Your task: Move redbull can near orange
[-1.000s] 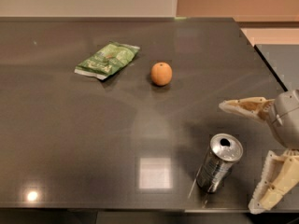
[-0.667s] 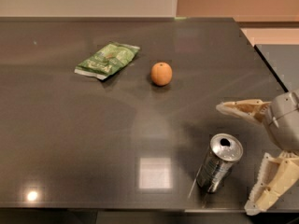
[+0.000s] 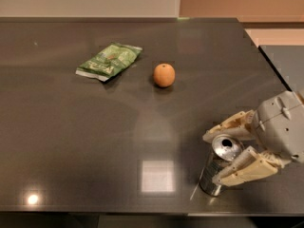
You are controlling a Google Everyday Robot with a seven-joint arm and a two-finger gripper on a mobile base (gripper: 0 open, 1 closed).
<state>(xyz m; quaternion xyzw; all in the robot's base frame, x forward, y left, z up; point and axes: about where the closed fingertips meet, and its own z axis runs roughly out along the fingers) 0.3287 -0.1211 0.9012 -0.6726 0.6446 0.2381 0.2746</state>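
Quick count from us: one redbull can point(image 3: 223, 151), one orange point(image 3: 164, 75), one green snack bag point(image 3: 109, 61) and one gripper point(image 3: 211, 159), all on or over the same dark glossy table point(image 3: 85, 141).

The can stands in the lower right of the frame, close to the table's front edge, with its shiny top and tab hole facing up. The gripper comes in from the right edge and is closing around it: one pale finger sits by the far side at the rim, and the other lies across the near side of the body.

The orange is up around the middle of the frame, well apart from the can. What we see between the two is plain tabletop. The bag lies flat to the left of the orange, near it but not touching, and off that line.

Other bits: a square light reflection point(image 3: 156, 176) sits left of the can, and a small bright spot point(image 3: 32, 199) shows at lower left.
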